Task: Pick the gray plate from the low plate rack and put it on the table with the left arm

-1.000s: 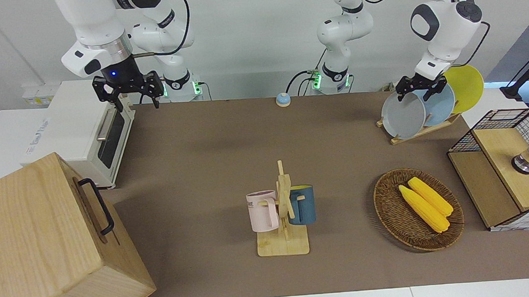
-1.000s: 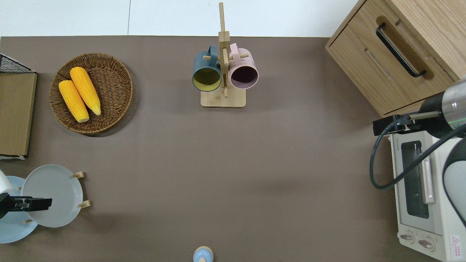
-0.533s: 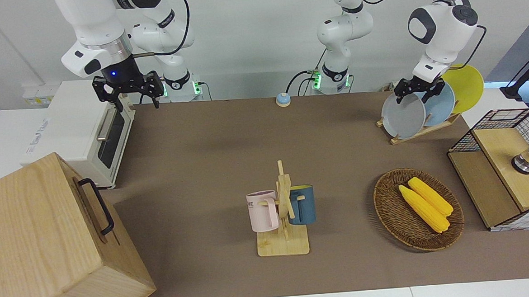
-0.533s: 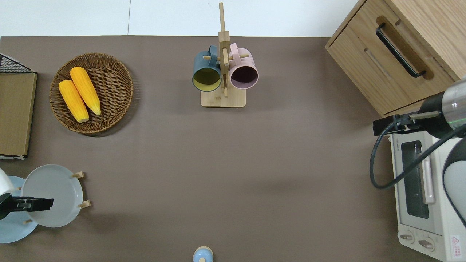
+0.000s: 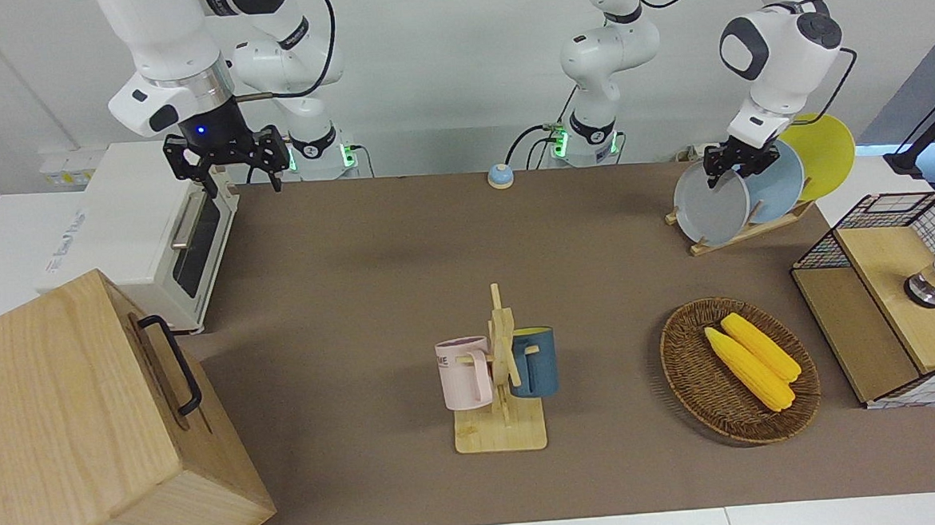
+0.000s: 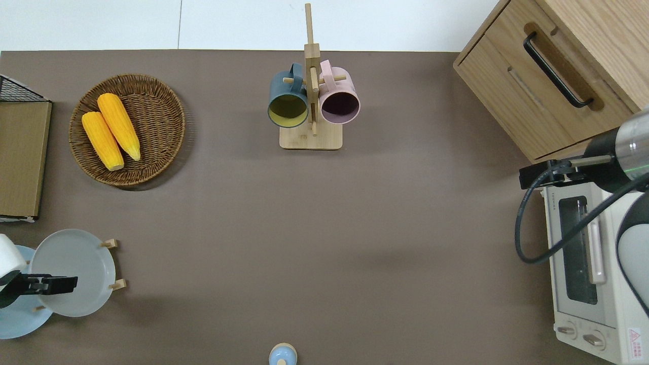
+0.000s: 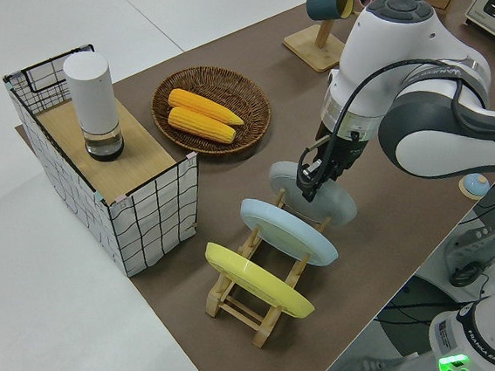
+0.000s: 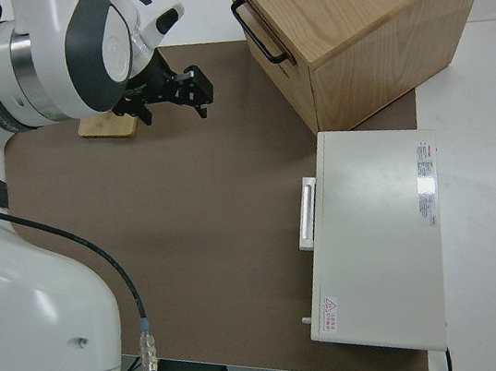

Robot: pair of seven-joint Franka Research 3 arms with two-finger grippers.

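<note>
The gray plate (image 5: 709, 206) stands slanted in the low plate rack (image 5: 754, 231) at the left arm's end of the table (image 5: 373, 299), in the slot toward the table's middle. It also shows in the overhead view (image 6: 76, 268) and the left side view (image 7: 333, 207). My left gripper (image 5: 733, 170) is at the plate's upper rim, also seen from above (image 6: 50, 285) and from the side (image 7: 309, 184). The plate still rests in the rack (image 7: 245, 304). The right arm is parked, its gripper (image 5: 226, 159) open and empty.
A light blue plate (image 5: 779, 182) and a yellow plate (image 5: 826, 152) stand in the same rack beside the gray one. A wicker basket (image 5: 685, 363) with two corn cobs, a mug stand (image 5: 502, 429), a wire crate (image 5: 879, 329), a toaster oven (image 5: 137, 224) and a wooden cabinet (image 5: 69, 443) stand around.
My left arm's wrist has turned and the gripper has come down slightly at the gray plate's rim and is closing. The plate has not moved. The right arm is still.
</note>
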